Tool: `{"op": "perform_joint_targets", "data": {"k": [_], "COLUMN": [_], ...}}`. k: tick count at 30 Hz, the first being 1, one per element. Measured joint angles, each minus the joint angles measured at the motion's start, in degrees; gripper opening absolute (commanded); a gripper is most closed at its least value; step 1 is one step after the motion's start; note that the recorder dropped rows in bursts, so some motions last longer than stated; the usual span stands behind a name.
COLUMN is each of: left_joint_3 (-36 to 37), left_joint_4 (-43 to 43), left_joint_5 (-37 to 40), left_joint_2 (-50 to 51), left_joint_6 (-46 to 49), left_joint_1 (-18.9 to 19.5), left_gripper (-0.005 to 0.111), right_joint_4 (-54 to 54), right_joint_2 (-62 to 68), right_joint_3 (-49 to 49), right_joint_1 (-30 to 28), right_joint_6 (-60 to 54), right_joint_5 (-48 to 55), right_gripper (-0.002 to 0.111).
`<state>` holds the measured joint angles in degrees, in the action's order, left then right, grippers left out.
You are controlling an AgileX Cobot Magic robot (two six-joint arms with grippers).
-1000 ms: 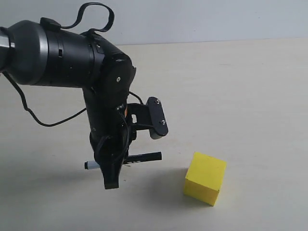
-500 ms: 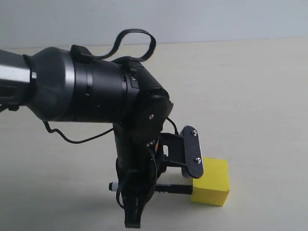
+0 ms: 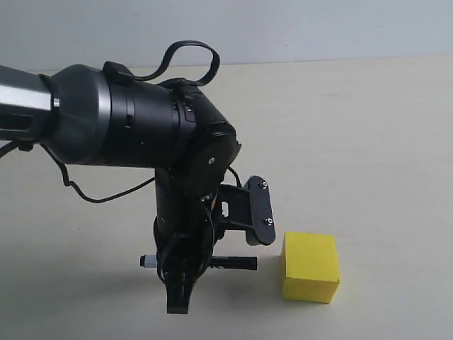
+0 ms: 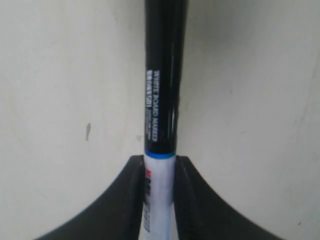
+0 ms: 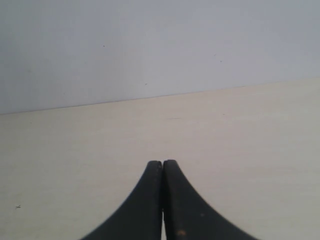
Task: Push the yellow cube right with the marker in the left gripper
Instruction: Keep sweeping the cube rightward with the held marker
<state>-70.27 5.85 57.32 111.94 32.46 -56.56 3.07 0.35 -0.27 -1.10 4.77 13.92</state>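
Observation:
The yellow cube [image 3: 310,268] sits on the beige table near the front, right of centre. My left gripper [image 3: 180,289] points down at the table to the cube's left and is shut on the marker [image 3: 233,263]. The marker lies level, its black cap aimed at the cube, with a small gap between its tip and the cube's left face. In the left wrist view the gripper [image 4: 160,161] pinches the white barrel and the marker's [image 4: 162,90] cap runs away over bare table; the cube is out of that view. My right gripper [image 5: 162,163] is shut on nothing.
The thick black and grey left arm [image 3: 120,127] with its cable loop [image 3: 187,57] fills the left half of the exterior view. The beige tabletop [image 3: 375,142] stretches right and back to a pale wall [image 3: 283,28]. The right arm is out of the exterior view.
The left arm swept right and the marker tip met the cube, nudging it slightly right and squaring it. Since then the arm has drawn back left, opening a gap.

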Motion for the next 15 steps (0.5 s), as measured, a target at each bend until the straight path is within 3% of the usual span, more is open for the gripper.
{"op": "perform_joint_targets", "data": {"k": [6,12,15], "left_joint_3": [-3.58,-9.48,-11.25], "left_joint_4": [-1.83,-3.12,-3.4], "left_joint_5": [-0.38,1.12,3.64], "left_joint_2": [1.47,5.48,7.12], "left_joint_6": [0.23,1.03,0.33], "left_joint_1": [-0.69,-4.48,-4.04], "left_gripper": [0.0,0.0,0.0], "right_joint_4": [0.0,0.0,0.0], "right_joint_2": [0.0,0.0,0.0], "right_joint_3": [0.0,0.0,0.0], "right_joint_1": [0.0,0.0,0.0], "right_joint_6": [0.0,0.0,0.0], "right_joint_5": [0.0,0.0,0.0], "right_gripper": [0.0,0.0,0.0]}}
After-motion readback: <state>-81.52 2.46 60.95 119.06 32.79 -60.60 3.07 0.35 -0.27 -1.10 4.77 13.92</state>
